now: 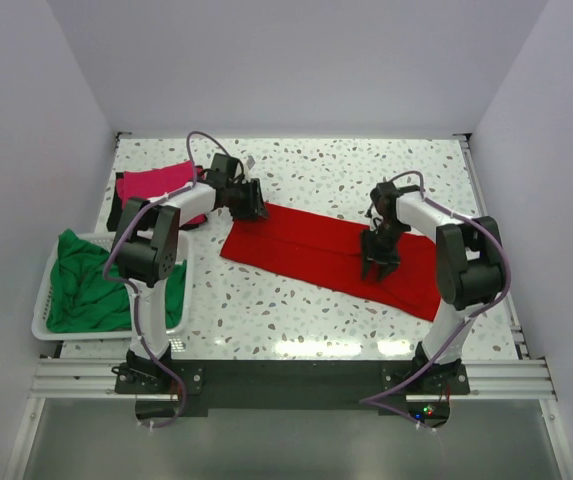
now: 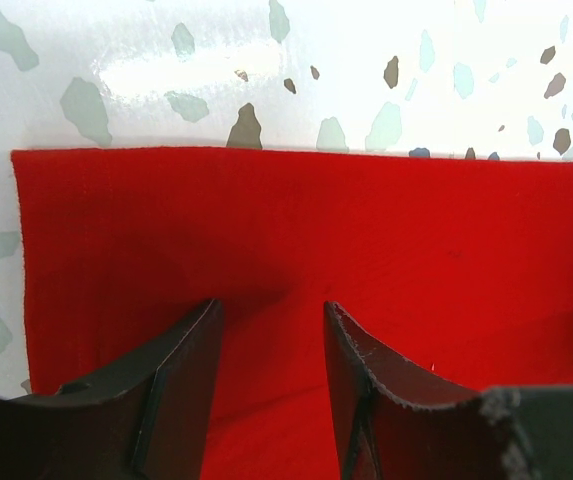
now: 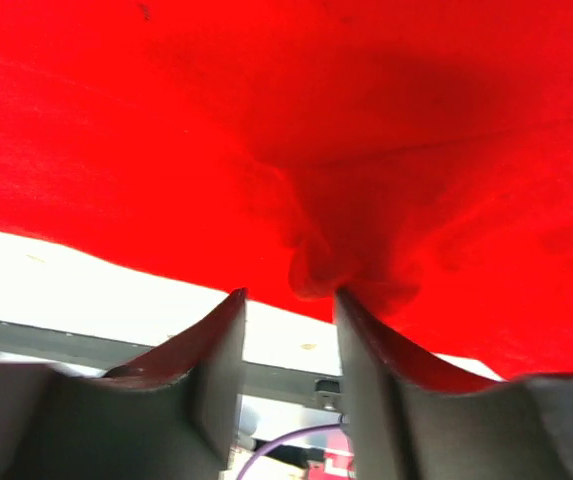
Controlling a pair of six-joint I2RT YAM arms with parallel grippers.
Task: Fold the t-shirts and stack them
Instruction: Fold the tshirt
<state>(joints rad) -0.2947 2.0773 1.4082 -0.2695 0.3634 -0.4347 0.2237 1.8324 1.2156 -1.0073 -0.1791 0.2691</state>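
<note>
The red t-shirt [image 1: 306, 250] lies flat as a long folded strip slanting across the middle of the table. My left gripper [image 1: 254, 208] is at its far left corner. In the left wrist view the gripper [image 2: 271, 310] is open low over the red cloth [image 2: 316, 220], with nothing pinched between the fingers. My right gripper [image 1: 378, 268] is at the strip's near edge, and its jaws [image 3: 288, 295] stand open. A small pucker of red cloth [image 3: 316, 268] rests against one fingertip. The magenta-pink t-shirt [image 1: 154, 183] lies at the back left. The green t-shirt [image 1: 86, 290] is heaped in a basket.
A white slatted basket [image 1: 41, 300] stands at the left edge of the speckled table [image 1: 296, 165]. White walls close in the back and both sides. A metal rail [image 1: 286, 375] runs along the near edge between the two arm bases.
</note>
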